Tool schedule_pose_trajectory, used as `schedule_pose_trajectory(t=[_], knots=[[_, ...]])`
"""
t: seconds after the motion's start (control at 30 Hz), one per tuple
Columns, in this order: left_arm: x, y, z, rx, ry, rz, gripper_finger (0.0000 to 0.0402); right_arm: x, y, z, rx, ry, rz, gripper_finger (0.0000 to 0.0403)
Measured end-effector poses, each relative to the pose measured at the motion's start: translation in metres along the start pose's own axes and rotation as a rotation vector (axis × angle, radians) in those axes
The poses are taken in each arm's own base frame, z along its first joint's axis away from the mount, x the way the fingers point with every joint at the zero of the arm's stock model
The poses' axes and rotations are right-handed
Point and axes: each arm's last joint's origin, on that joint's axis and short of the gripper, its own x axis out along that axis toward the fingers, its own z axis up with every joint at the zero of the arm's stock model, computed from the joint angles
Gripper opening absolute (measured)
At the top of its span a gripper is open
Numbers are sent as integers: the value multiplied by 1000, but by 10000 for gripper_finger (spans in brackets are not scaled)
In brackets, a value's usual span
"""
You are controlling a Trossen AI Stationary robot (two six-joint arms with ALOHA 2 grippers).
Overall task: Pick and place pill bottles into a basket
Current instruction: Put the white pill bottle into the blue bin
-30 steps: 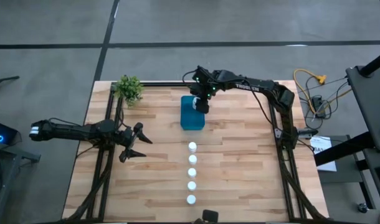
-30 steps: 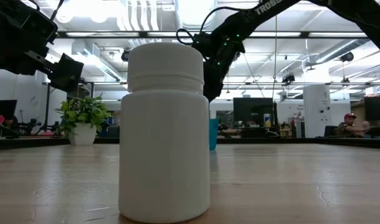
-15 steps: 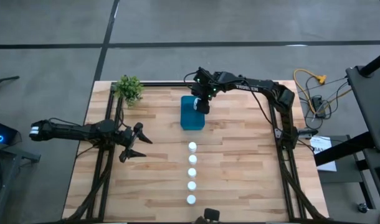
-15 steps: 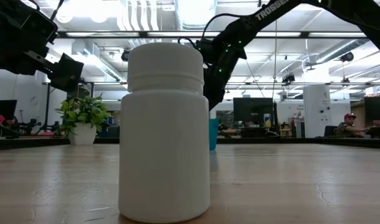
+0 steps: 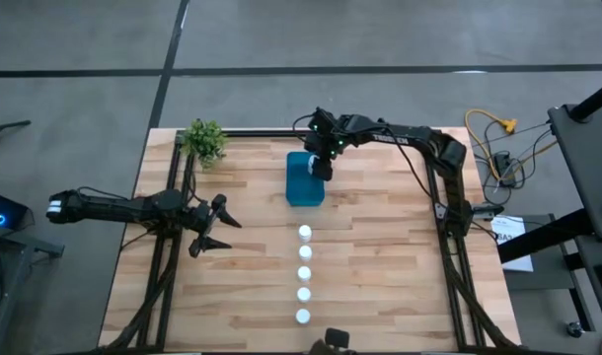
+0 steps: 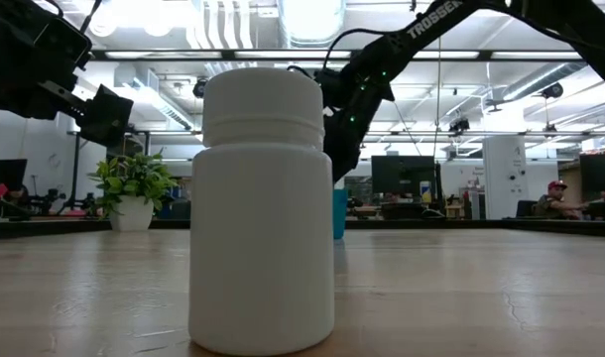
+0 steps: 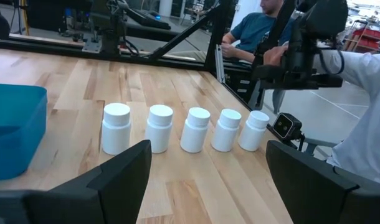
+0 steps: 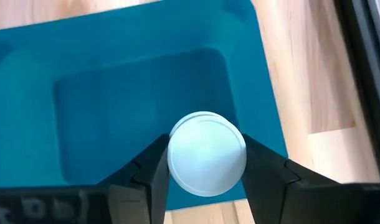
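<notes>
On the left of the table we see the left gripper point(image 5: 210, 226) hanging over bare wood, its fingers point(image 7: 118, 177) spread wide with nothing between them. Its arm reaches in from the table's left edge. At the far left corner stands a plant point(image 5: 204, 140).

Moving to the middle, the basket point(image 5: 299, 187) sits on the far half of the table, a teal bin with upright walls. Nearer the front edge, five bottles stand in a straight row running away from the basket; the one closest to it point(image 5: 305, 234) is well apart from its wall, and the last point(image 6: 263, 208) stands right in front of the low camera, filling that view. In the left wrist view the same row point(image 7: 194, 129) shows upright, caps on, just beside one another.

Right of centre, the right gripper point(image 5: 322, 164) hovers above the basket's far right part, its arm stretching in from the table's right side. Its fingers point(image 8: 154, 169) are clamped on a sixth bottle point(image 8: 207, 154), cap toward the wrist camera, held over the basket's interior near its wall and not resting on the floor.
</notes>
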Motion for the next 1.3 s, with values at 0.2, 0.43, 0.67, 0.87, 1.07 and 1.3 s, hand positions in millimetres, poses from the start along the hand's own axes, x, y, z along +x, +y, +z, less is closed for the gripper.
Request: schedule_pose_trajectory(t=[0.2,0.43,0.67,0.87,1.07,1.3], knots=[[0,0,0,-1,1,0,299,24,-6,-1,14,37,22,146],[0,0,0,-2,2,0,299,24,-8,6,11,51,25,146],[0,0,0,-2,2,0,299,17,-7,8,22,89,26,146],[0,0,0,-3,2,0,299,17,-7,7,25,97,29,146],[0,0,0,-3,2,0,299,18,-7,7,28,98,29,174],[0,0,0,-3,3,0,299,19,-7,5,29,104,31,215]])
